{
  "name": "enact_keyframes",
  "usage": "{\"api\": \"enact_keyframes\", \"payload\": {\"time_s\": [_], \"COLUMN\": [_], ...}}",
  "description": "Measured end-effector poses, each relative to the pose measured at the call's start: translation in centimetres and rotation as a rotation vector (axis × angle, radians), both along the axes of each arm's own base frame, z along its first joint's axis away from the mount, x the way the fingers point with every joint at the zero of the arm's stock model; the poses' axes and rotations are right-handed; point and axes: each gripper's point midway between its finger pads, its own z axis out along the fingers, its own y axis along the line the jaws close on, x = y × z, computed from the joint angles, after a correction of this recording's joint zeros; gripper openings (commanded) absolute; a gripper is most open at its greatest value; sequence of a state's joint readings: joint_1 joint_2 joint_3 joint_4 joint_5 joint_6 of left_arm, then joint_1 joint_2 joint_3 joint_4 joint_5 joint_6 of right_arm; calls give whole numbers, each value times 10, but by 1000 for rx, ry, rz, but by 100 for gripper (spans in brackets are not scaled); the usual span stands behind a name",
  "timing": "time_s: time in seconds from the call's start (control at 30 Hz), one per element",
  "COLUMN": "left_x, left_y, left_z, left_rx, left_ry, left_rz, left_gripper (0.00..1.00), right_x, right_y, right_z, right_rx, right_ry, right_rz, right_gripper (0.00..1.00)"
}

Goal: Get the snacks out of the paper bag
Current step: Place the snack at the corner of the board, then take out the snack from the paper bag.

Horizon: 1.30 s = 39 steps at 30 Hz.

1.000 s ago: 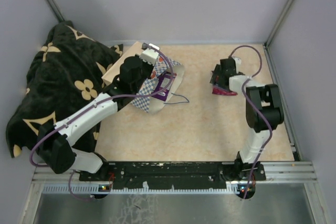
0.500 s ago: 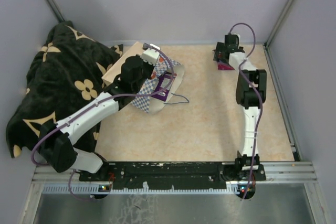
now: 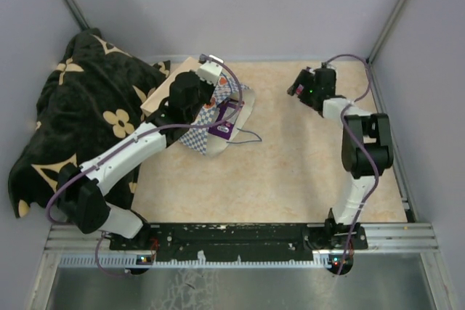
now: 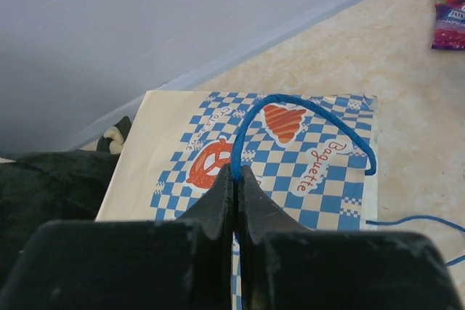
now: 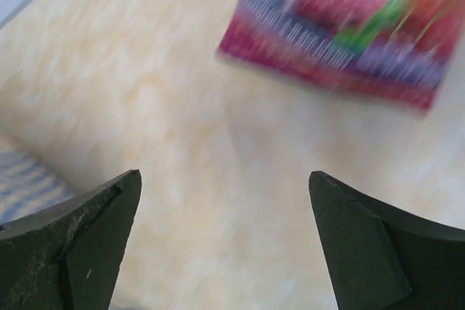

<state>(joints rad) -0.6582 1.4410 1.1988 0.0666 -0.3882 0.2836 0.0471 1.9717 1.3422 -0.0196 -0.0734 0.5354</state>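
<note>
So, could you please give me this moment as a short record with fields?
left gripper: shut on the blue cord handle
right gripper: open, empty, above the table
paper bag: checkered, mouth turned toward the right arm
loose packet: pink-purple, lying on the table beyond the right gripper's fingers
second packet: purple, at the bag's mouth
blanket: black, patterned, left of the bag

Pale lilac walls (image 3: 240, 5) close in a beige marbled table (image 3: 290, 172) on three sides, with metal posts (image 3: 397, 9) in the far corners, a black blanket (image 3: 80, 128) with cream motifs heaped at far left, and a metal rail (image 3: 407, 237) along the near edge.
</note>
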Motion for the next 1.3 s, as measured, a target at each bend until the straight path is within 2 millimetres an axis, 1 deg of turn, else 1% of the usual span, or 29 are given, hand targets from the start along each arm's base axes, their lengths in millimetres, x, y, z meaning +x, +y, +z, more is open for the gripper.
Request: {"api": "enact_keyframes", "payload": {"time_s": [0.07,0.1,0.13,0.17,0.2,0.23,0.3,0.33,0.43,0.5,0.57,0.63,0.73,0.8,0.87,0.93,1.03,1.1,1.17,1.23,1.3], "left_x": [2,5,5,5,5,5,5,4,4,3,3,2,1,1,1,1,1,1,1,1,0], "left_y": [-2,-4,-4,-4,-4,-4,-4,-4,-4,-4,-3,-3,-3,-2,-2,-2,-2,-2,-2,-2,-2], "left_z": [3,8,9,9,11,11,11,10,7,6,4,2,0,1,1,2,2,2,2,2,1], "left_rx": [-3,-9,-9,-9,-11,-14,-18,-20,-22,-19,-15,-14,-9,-8,-9,-10,-10,-13,-14,-18,-20], "left_ry": [-4,-12,-11,-12,-13,-12,-7,-4,8,15,21,28,36,36,35,35,35,36,36,37,38], "left_rz": [-1,0,0,0,0,1,2,2,3,1,1,0,-1,-1,-1,0,0,0,1,1,2], "left_gripper": [0,0,0,0,0,0,0,0,0,0,0,0,0,0,0,0,0,0,0,0,0], "right_x": [-31,-85,-87,-102,-114,-129,-150,-153,-156,-151,-147,-143,-140,-138,-136,-132,-129,-128,-126,-120,-109], "right_y": [29,104,106,133,154,171,198,212,240,259,273,279,274,264,251,236,225,225,232,243,259], "right_z": [6,3,3,-2,-7,-15,-30,-29,-28,-26,-25,-26,-26,-26,-22,-13,2,8,13,21,29], "right_rx": [55,138,141,172,205,235,283,318,374,396,410,410,391,343,274,190,95,57,39,49,82], "right_ry": [-34,-76,-75,-78,-92,-86,-69,-89,-117,-129,-132,-137,-139,-142,-154,-187,-243,-270,-281,-293,-309], "right_rz": [6,88,92,131,153,170,204,219,243,258,267,263,229,192,159,136,149,188,240,279,317], "right_gripper": [97,93,91,89,88,85,83,83,82,81,81,82,88,91,91,91,87,83,79,75,73]}}
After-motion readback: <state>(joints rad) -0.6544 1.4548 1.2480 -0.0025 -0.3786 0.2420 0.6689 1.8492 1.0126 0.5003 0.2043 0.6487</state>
